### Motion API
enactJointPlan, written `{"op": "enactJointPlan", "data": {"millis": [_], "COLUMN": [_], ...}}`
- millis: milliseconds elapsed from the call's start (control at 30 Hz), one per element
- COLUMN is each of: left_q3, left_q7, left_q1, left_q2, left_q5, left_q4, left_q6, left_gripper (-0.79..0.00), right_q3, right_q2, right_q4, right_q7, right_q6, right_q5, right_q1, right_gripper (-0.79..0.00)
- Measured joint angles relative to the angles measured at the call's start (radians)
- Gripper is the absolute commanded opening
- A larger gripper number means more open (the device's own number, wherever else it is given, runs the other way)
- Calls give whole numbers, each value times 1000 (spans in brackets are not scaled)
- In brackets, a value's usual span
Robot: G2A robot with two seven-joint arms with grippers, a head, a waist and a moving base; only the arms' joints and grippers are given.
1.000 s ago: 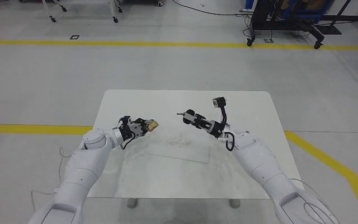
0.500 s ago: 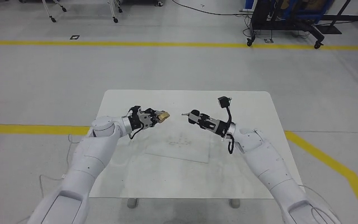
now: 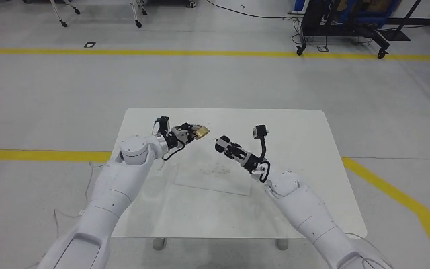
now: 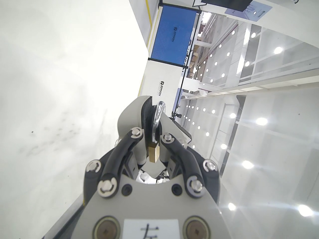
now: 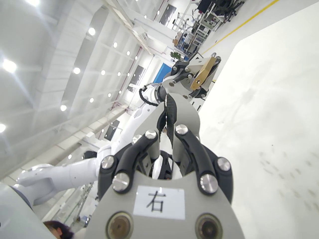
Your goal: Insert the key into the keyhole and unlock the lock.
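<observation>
**Padlock meets key, mid-air.** Above the white bench [image 3: 302, 141], the left gripper [image 3: 192, 132] holds a brass padlock [image 5: 203, 74] clear of the surface. Its jaws are clamped on the padlock, and the steel shackle [image 4: 159, 115] sits between the pads. The right gripper [image 5: 166, 101] hovers just beside the padlock without touching it, jaws pressed together. The key is presumably pinched there, but it is too thin to make out.

The 2 grippers face each other tip to tip, and the padlock's narrow bottom edge is turned toward the right one. You are likely at the lining-up stage, with nothing inserted yet.

To do this well, hold the left arm steady and bring the right one in along the padlock's long axis. That way the blade meets the slot square rather than scraping the brass. Go slowly over the last gap, because a skewed entry could twist the key in its grip. Turn only once it is fully seated.
</observation>
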Motion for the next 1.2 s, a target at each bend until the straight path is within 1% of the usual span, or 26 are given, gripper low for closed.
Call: {"op": "enactJointPlan", "data": {"millis": [33,133,200,367,467,767,1000,1200], "left_q3": [1,9,14,10,3,6,0,-5], "left_q7": [18,55,74,82,79,87,91,96], "left_q1": [1,4,7,18,22,30,35,37], "left_q2": [-3,-9,-12,-15,-14,-12,-14,-15], "left_q5": [-1,11,25,25,33,101,113,124], "left_q4": [-3,-12,-19,-32,-38,-70,-79,-82], "left_q6": [-11,-43,-56,-65,-70,-65,-66,-67], "left_gripper": [-785,-785,-785,-785,-785,-785,-785,-785], "right_q3": [-2,-20,-29,-51,-56,-49,-50,-41], "right_q2": [-3,-14,-19,-34,-43,-59,-70,-78], "right_q4": [-14,-55,-69,-54,-43,-20,-7,-4], "right_q7": [-48,-130,-152,-172,-207,-235,-254,-273], "right_q6": [13,46,67,131,165,182,201,196], "right_q5": [-20,-30,-16,-13,-21,-1,-13,-16], "right_q1": [-14,-47,-59,-48,-36,-23,-18,-19], "right_gripper": [-785,-785,-785,-785,-785,-785,-785,-785]}}
